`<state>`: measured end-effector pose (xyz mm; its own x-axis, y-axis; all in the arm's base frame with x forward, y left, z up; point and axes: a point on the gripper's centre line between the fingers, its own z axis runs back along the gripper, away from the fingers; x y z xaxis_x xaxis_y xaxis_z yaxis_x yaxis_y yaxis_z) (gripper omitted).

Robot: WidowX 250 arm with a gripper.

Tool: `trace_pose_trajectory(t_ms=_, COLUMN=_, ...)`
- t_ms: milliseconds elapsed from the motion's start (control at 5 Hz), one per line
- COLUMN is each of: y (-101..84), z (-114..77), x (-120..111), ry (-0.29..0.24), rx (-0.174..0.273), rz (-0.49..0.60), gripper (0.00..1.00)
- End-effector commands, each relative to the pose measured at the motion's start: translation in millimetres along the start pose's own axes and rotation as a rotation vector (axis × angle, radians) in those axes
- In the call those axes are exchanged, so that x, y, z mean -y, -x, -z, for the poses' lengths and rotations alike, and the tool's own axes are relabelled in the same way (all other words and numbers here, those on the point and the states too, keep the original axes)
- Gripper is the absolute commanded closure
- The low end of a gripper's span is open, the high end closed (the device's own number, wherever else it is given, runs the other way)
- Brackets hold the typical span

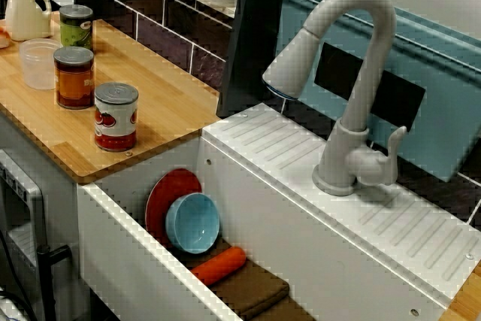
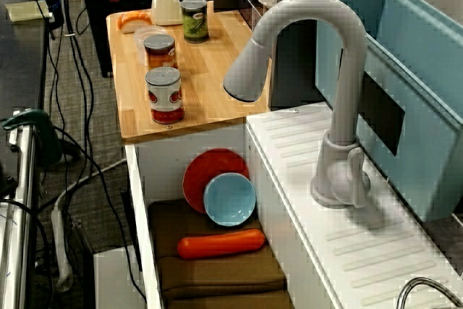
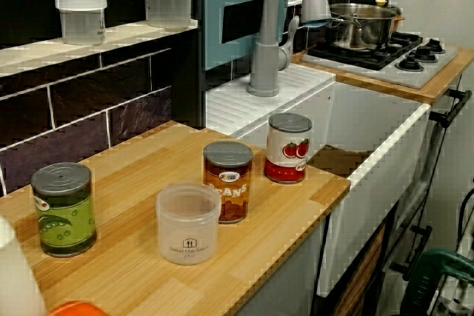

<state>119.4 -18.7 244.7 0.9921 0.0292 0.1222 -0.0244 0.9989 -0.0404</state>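
Note:
No gripper or arm shows in any view. On the wooden counter (image 1: pixel 161 107) stand a tomato can (image 1: pixel 116 116) (image 2: pixel 165 95) (image 3: pixel 288 148), a brown-labelled can (image 1: pixel 74 77) (image 3: pixel 227 181), a green-labelled can (image 1: pixel 76 27) (image 3: pixel 64 209) and a clear plastic cup (image 1: pixel 37 63) (image 3: pixel 188 223). In the white sink (image 1: pixel 135 261), a red plate (image 1: pixel 169 197) (image 2: pixel 210 171) leans on the wall with a blue bowl (image 1: pixel 193 222) (image 2: pixel 229 198) against it. An orange carrot (image 1: pixel 219 264) (image 2: pixel 221 243) lies on a brown cloth (image 1: pixel 252 291).
A grey faucet (image 1: pixel 353 73) (image 2: pixel 336 92) arches over the sink from the ribbed white ledge. Behind it stands a blue bin (image 1: pixel 443 95). A white bottle (image 1: pixel 27 7) sits at the counter's far end. A steel pot (image 3: pixel 361 24) rests on the stove; two jars (image 3: pixel 81 16) sit on the tiled shelf.

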Motion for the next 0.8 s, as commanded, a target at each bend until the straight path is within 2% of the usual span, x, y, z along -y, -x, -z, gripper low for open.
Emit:
trace_pose_trajectory(t_ms=0, y=0.0, z=0.0, x=0.0, ry=0.000, rx=0.000, rz=0.000, gripper=0.00)
trace_pose_trajectory(t_ms=200, y=-11.2, z=4.6, x=-15.3, ry=-0.002, rx=0.047, rz=0.002, gripper=0.00)
trace_pose_trajectory(t_ms=400, y=-12.8, z=-20.2, x=-39.2, ry=0.049, rx=-0.005, rz=-0.050, gripper=0.00)
trace_pose_trajectory(t_ms=600, y=-13.5, z=-16.3, x=-39.4, ry=-0.038, rx=0.130, rz=-0.014, gripper=0.00)
